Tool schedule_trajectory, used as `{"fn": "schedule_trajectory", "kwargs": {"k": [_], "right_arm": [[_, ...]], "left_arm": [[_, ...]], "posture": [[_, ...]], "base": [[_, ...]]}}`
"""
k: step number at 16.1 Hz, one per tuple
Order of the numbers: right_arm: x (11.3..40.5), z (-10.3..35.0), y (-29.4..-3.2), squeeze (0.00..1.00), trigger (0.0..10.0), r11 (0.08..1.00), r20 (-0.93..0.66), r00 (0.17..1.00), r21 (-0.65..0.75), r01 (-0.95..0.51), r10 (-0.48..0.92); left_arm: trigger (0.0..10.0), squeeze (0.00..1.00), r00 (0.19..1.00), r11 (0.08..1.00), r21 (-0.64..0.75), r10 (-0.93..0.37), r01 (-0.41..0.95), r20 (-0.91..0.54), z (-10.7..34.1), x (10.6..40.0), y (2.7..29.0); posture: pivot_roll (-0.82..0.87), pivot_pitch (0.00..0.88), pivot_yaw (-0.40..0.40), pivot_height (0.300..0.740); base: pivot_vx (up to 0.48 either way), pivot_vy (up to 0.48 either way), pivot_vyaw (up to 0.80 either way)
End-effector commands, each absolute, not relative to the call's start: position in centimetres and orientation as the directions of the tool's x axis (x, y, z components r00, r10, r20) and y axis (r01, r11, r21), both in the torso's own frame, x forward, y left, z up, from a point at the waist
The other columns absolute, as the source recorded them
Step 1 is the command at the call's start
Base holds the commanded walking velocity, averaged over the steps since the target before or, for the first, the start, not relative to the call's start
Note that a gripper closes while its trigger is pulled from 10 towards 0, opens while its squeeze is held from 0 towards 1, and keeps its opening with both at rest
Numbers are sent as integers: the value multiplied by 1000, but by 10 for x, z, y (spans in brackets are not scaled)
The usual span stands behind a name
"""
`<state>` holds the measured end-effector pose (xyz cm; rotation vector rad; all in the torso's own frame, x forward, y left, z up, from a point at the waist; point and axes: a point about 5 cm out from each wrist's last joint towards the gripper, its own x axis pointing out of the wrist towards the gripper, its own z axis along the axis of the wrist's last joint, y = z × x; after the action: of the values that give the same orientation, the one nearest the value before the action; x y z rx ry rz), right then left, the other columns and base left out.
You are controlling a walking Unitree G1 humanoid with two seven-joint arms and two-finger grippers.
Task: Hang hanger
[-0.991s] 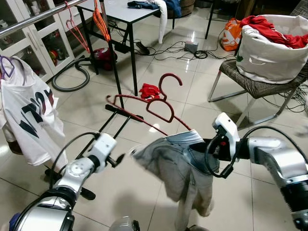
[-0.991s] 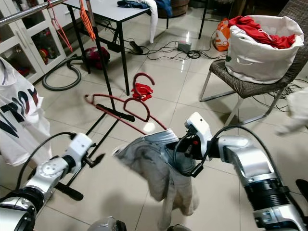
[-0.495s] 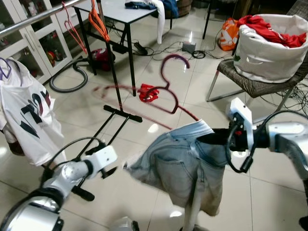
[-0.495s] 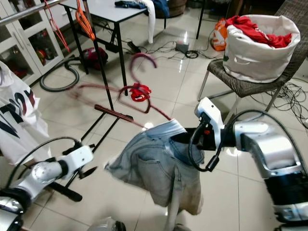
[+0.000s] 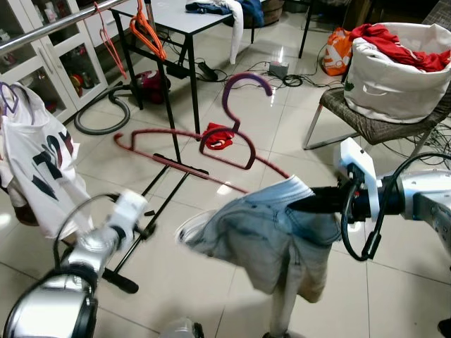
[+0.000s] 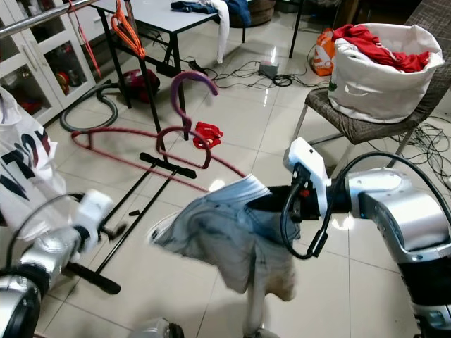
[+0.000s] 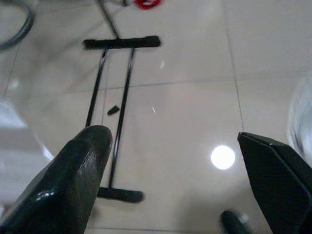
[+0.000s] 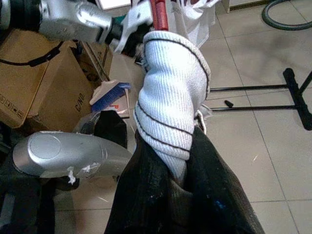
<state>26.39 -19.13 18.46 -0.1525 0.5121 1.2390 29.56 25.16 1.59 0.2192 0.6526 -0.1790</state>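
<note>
Hanger point(image 5: 211, 144): thin red plastic, curved hook pointing up, long straight bar, hanging in the air above the glossy tiled floor point(image 5: 394, 282) with its right end inside the shorts point(image 5: 271, 236). Shorts: pale faded denim, crumpled, draping from the hanger end. Right claw point(image 5: 320, 204): 2 black fingers clamping the ribbed white waistband and hanger end. Left claw point(image 7: 180, 180): 2 fingers standing wide apart, gripping nothing, low near the black rack base point(image 5: 151, 211). Rack rail point(image 5: 56, 24): grey metal, carrying a printed white shirt point(image 5: 35, 169). Since 0.5 s ago, the hanger is tilting more upright and the left arm is drawing back.
</note>
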Motion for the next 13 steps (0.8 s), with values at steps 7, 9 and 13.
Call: {"fn": "schedule_trajectory", "kwargs": {"k": [7,9,13], "right_arm": [[268,196,-181,90,10000,316,-484,374,-200,-927,791],[277,194,-180,94,10000,366,-455,468,-298,-882,757],[291,178,-186,98,10000,510,-393,592,-300,-806,704]], "left_arm": [[10000,0,706,979,-201,-114,-40,-699,6,291,244],[10000,0,710,975,-206,-91,-78,-699,7,291,247],[10000,0,727,978,-181,-50,-104,-685,12,294,254]], "posture": [[-171,7,46,740],[-169,5,47,740],[-157,0,39,740]], "base": [[0,0,0],[0,0,0],[0,0,0]]}}
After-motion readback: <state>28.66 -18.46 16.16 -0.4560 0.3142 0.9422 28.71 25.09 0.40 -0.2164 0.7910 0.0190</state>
